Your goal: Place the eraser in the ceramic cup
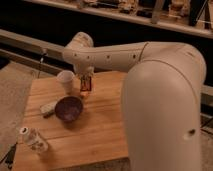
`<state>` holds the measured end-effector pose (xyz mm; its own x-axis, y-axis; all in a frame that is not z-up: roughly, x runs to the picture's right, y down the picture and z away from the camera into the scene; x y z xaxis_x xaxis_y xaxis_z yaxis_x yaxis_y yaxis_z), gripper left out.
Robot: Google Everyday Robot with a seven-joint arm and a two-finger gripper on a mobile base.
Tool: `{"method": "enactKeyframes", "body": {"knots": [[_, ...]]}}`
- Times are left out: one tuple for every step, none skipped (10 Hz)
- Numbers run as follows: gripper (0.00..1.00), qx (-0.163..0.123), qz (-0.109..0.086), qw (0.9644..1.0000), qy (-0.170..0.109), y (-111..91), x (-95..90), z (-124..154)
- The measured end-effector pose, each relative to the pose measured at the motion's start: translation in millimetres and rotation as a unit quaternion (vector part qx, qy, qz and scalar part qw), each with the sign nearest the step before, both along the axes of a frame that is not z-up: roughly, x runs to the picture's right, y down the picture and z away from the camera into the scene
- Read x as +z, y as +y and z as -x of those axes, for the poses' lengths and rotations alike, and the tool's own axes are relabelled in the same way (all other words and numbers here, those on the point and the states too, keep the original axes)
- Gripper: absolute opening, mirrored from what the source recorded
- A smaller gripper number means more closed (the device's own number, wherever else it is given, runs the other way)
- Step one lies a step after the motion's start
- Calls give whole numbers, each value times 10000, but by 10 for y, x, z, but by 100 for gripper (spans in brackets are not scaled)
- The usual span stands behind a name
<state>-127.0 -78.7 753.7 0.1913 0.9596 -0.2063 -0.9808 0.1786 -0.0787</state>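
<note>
Dim, warm light falls from above on the wooden tabletop (105, 125) and glares off the white arm (165, 90); the background is almost black. Everything looks soft and grainy. Near the tabletop's far edge, the gripper (86, 79), clamped on the eraser (86, 86) just right of the ceramic cup (65, 80), is a shadowed blur.
</note>
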Motion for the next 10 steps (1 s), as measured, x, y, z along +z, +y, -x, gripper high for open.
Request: {"method": "enactKeyframes", "body": {"knots": [[12, -190, -193, 9995, -140, -6, -157, 197], [12, -338, -347, 9985, -238, -5, -263, 336], [12, -521, -578, 9963, -355, -3, -369, 519], [12, -688, -868, 9928, -447, -9, -447, 697], [12, -817, -1091, 9896, -466, -6, -453, 813], [12, -1002, -1388, 9842, -445, -5, -413, 943], [12, -1189, -1640, 9783, -427, 10, -375, 1075], [12, -1409, -1887, 9712, -370, 43, -329, 1200], [12, -1556, -2030, 9661, -344, 71, -301, 1287], [12, -1791, -2208, 9582, -310, 125, -259, 1416]]}}
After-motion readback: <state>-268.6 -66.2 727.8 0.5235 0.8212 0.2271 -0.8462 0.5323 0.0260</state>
